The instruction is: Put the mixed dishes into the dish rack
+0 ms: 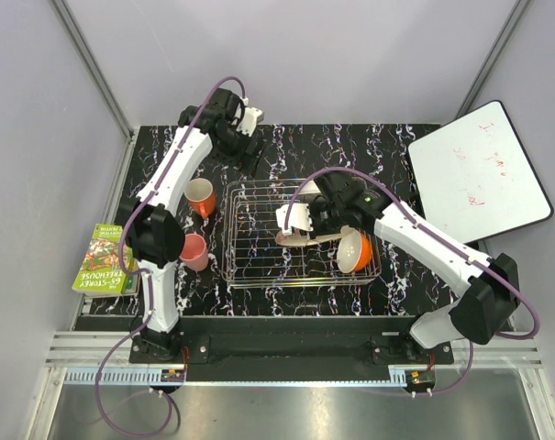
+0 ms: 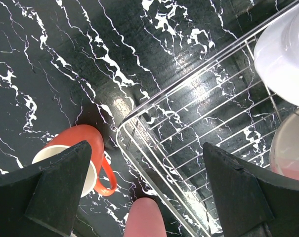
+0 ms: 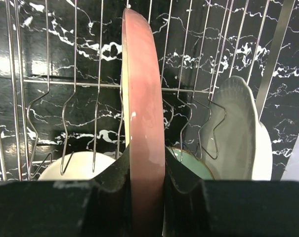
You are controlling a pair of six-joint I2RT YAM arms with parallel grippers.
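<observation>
The silver wire dish rack (image 1: 229, 247) sits mid-table. My right gripper (image 1: 321, 229) is over it, shut on the pink-and-peach plate (image 3: 142, 98), held on edge between the prongs; the plate also shows in the top view (image 1: 300, 239). In the right wrist view a white plate (image 3: 238, 133) stands to its right, with a pale green bowl (image 3: 193, 165) low beside it. The orange bowl (image 1: 355, 249) lies in the rack's right end. My left gripper (image 2: 147, 153) is open and empty, high above the rack's far-left corner (image 2: 120, 132). The orange mug (image 2: 77, 136) and pink mug (image 2: 144, 219) stand on the table left of the rack.
A green book (image 1: 105, 259) lies at the table's left edge. A whiteboard (image 1: 479, 174) leans at the far right. In the top view the orange mug (image 1: 201, 196) and pink mug (image 1: 194, 250) stand between the left arm and the rack.
</observation>
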